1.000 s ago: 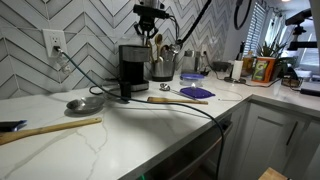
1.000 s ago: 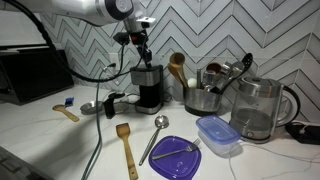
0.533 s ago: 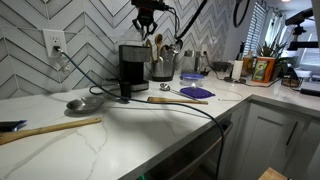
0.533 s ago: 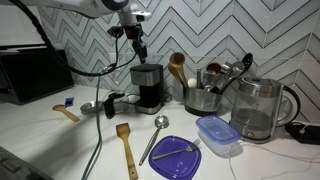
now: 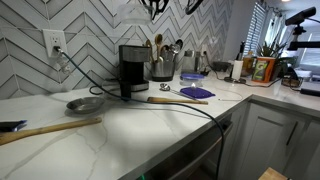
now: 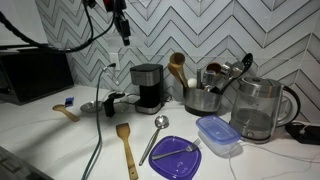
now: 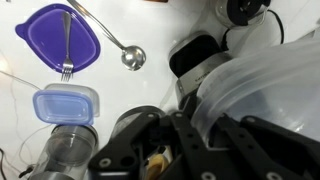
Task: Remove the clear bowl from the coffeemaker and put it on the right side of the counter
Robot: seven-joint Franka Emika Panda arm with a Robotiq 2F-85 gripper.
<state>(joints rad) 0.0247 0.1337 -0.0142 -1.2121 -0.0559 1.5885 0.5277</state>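
Observation:
The black coffeemaker (image 5: 133, 68) stands on the white counter (image 5: 150, 125) against the tiled wall. It shows in both exterior views (image 6: 148, 88) and from above in the wrist view (image 7: 196, 56). My gripper (image 7: 190, 130) is shut on the rim of the clear bowl (image 7: 262, 92), which fills the right of the wrist view. In both exterior views the gripper (image 5: 155, 5) (image 6: 120, 18) is high above the coffeemaker, at the top edge of the frame. The bowl is hard to make out there.
Right of the coffeemaker are a steel crock of utensils (image 6: 205, 95), a glass kettle (image 6: 258, 110), a lidded clear container (image 6: 217, 134), a purple plate with a fork (image 6: 177, 157), a ladle (image 6: 155, 135) and a wooden spatula (image 6: 125, 145). A blue-green cord (image 5: 190, 105) crosses the counter.
The gripper has moved up and sideways from just above the coffeemaker to the top edge of both exterior views.

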